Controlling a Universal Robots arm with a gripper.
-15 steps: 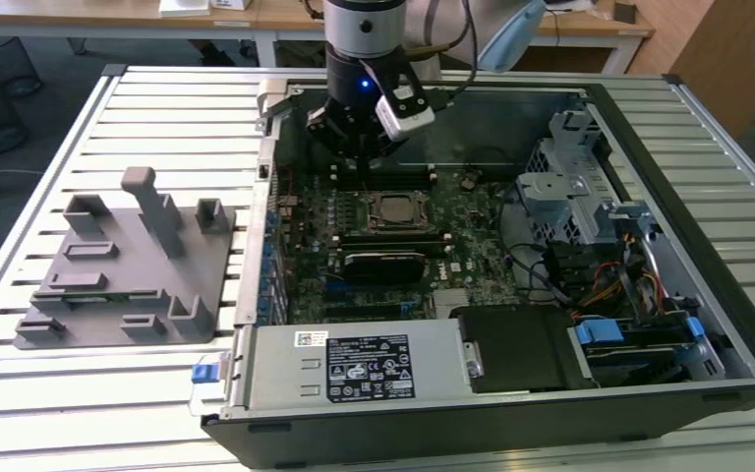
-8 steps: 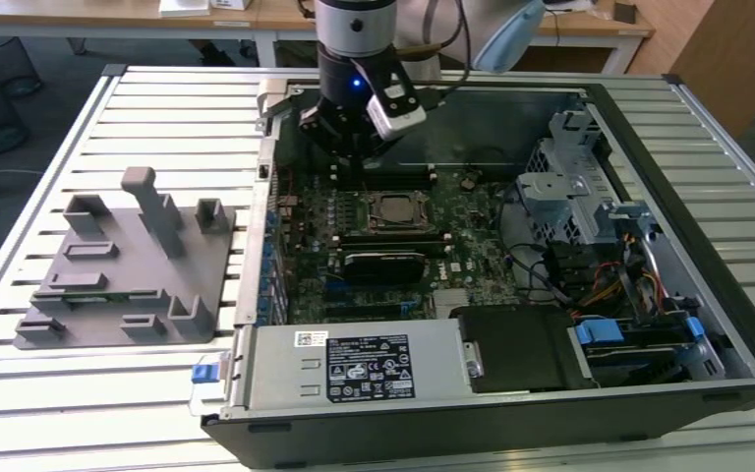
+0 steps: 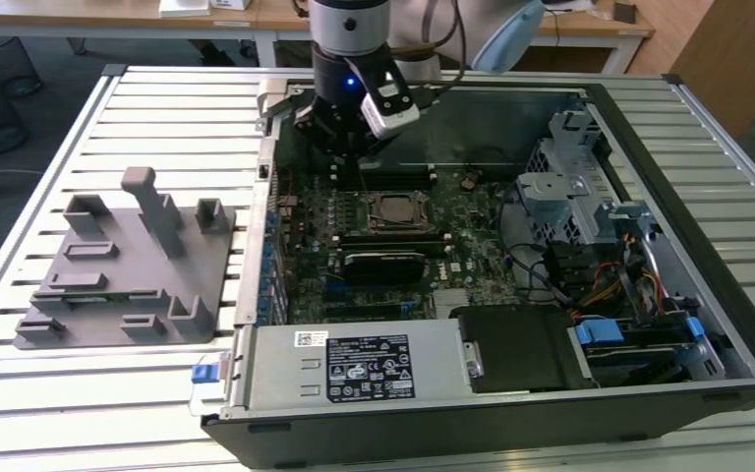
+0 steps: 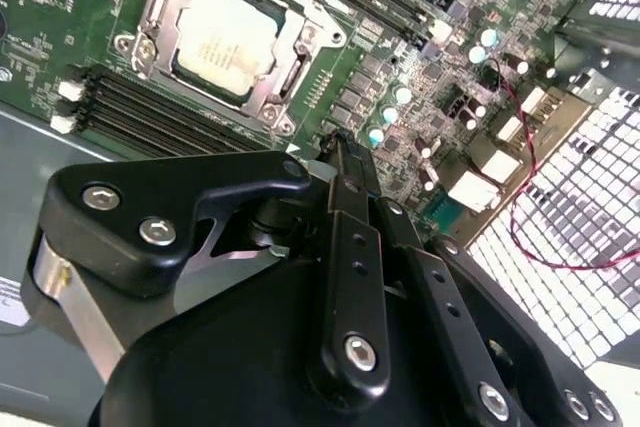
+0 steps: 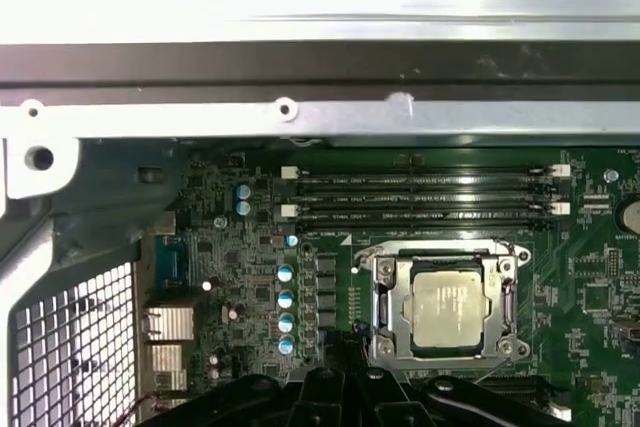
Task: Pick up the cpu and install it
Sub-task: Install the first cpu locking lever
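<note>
The cpu (image 3: 391,209) is a small square chip with a silvery top. It lies flat inside the metal-framed socket (image 3: 367,222) on the green motherboard, in the middle of the open computer case. Both wrist views show the cpu (image 4: 228,39) (image 5: 447,309) seated in the socket frame (image 5: 382,299). My gripper (image 3: 347,167) hangs above the board, a little behind the socket toward the back of the case. In the wrist views the gripper (image 4: 340,152) (image 5: 345,345) has its black fingers together with nothing between them.
A grey plastic holder block (image 3: 129,265) with upright posts stands on the slatted table at the exterior view's left of the case. Memory slots (image 5: 420,197) flank the socket. A drive cage (image 3: 574,187) with cables and a metal power supply box (image 3: 351,364) fill the case's other sides.
</note>
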